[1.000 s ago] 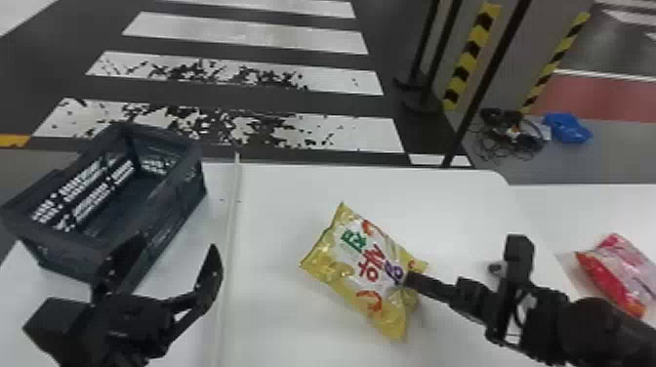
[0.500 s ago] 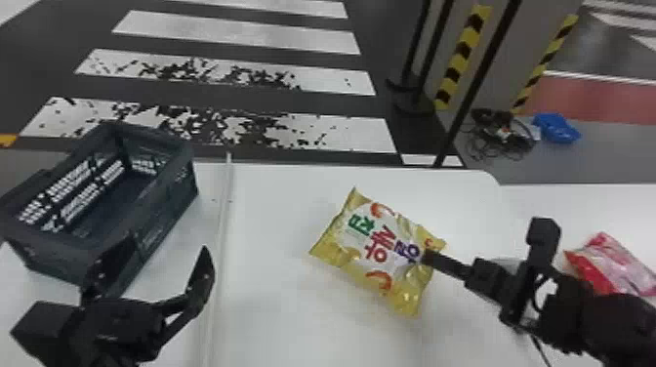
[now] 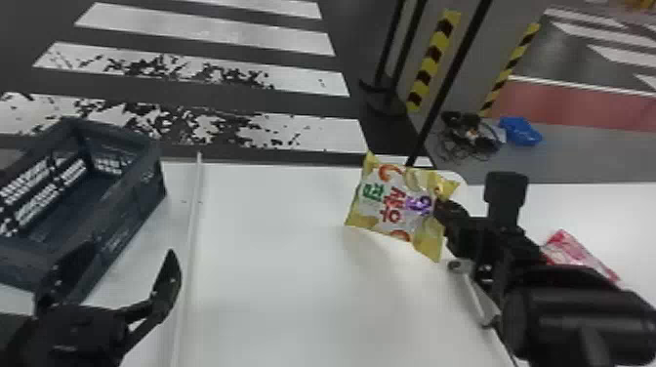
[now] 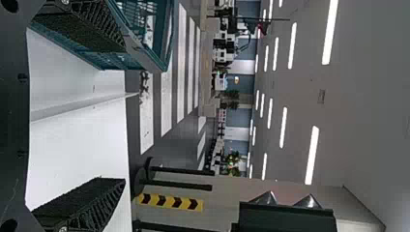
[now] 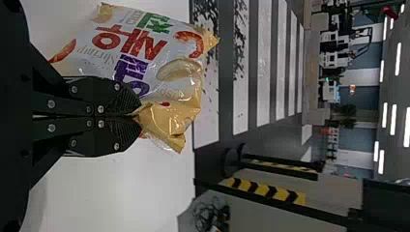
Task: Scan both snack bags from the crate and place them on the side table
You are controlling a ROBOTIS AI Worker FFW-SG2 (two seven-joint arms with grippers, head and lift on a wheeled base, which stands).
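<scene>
Over the far right part of the white table, the yellow snack bag (image 3: 395, 207) hangs from my right gripper (image 3: 441, 210), which pinches its right edge. In the right wrist view the closed right gripper (image 5: 138, 116) has the yellow bag's crumpled edge (image 5: 169, 121) between its fingertips. The dark crate (image 3: 132, 205) stands at the left, and my left gripper (image 3: 114, 273) is spread beside its near right side, holding nothing. In the left wrist view the left gripper (image 4: 118, 116) has its fingers wide apart, the crate (image 4: 140, 53) beyond one of them. A red snack bag (image 3: 568, 251) lies at the right, partly behind my right arm.
A raised white strip (image 3: 190, 234) runs along the table (image 3: 273, 273) beside the crate. A small metal-and-dark device (image 3: 473, 290) is at the table's right side, by my right arm. Dark poles (image 3: 449, 83) and a striped pillar stand beyond the table.
My right gripper has moved away from me and to the right, carrying the yellow bag up off the middle of the table. The crate and left gripper sit slightly farther left in the head view.
</scene>
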